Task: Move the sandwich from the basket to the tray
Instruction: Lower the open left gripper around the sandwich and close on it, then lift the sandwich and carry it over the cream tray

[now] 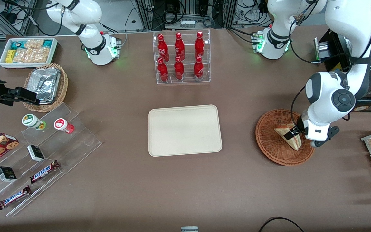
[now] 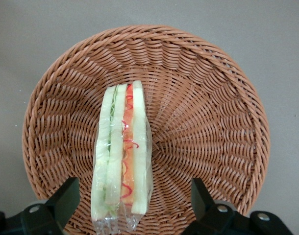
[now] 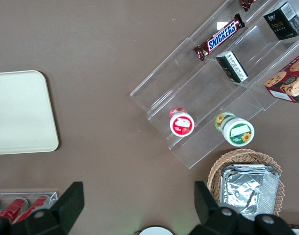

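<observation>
Sandwich (image 2: 121, 156) in basket (image 2: 208, 107), between the tool's (image 2: 132, 208) spread fingers.

The brown desk (image 1: 108, 193) carried the cream tray (image 1: 185, 130) at its middle and the reddish wicker basket (image 1: 269, 145) toward the working arm's end, where the pincer (image 1: 293, 132) hung over it.

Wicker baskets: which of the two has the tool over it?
The reddish-brown basket holding the sandwich; the open tool hangs over it. The tan basket holds foil.

Lab: robot arms (image 1: 333, 93), cable clutter (image 1: 185, 13).
</observation>
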Controlling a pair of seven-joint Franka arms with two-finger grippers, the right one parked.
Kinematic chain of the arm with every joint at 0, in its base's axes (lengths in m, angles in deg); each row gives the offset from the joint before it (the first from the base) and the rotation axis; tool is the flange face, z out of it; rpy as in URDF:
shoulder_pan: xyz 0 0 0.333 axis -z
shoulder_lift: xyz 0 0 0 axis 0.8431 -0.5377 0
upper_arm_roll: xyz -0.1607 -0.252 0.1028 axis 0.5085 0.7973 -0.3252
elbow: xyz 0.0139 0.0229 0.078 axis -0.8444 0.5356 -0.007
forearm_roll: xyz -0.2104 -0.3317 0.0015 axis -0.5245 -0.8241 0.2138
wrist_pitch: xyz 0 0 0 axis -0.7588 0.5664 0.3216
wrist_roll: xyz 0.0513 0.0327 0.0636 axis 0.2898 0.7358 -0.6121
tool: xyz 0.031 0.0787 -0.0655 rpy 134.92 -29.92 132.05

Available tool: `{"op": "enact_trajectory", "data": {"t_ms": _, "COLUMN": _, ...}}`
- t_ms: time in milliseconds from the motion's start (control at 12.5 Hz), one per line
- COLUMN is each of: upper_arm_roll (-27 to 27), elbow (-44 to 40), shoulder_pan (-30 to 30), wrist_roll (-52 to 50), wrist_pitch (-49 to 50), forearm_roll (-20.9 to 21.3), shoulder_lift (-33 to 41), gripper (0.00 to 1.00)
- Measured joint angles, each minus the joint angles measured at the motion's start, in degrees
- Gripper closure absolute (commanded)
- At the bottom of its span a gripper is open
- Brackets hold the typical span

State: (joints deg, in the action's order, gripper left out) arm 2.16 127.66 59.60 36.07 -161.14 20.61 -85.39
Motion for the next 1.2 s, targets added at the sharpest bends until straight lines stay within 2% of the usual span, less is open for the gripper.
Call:
{"op": "enact_trajectory", "data": {"t_ms": 638, "upper_arm_roll": 0.0, "elbow": 2.0, "shoulder_pan": 0.0, "wrist_roll": -0.1, "wrist_pitch": -0.1, "forearm_roll": 0.0, "shoulder_lift": -1.1, "gripper": 0.00}}
{"op": "enact_trajectory", "data": {"t_ms": 1117, "upper_arm_roll": -0.1, "elbow": 4.5, "shoulder_pan": 0.0, "wrist_roll": -0.1, "wrist_pitch": -5.2, "forearm_roll": 0.0, "shoulder_lift": -2.7, "gripper": 0.01}}
{"op": "enact_trajectory", "data": {"t_ms": 1196, "upper_arm_roll": -0.1, "elbow": 4.5, "shoulder_pan": 0.0, "wrist_roll": -0.1, "wrist_pitch": -5.9, "forearm_roll": 0.0, "shoulder_lift": -3.1, "gripper": 0.12}}
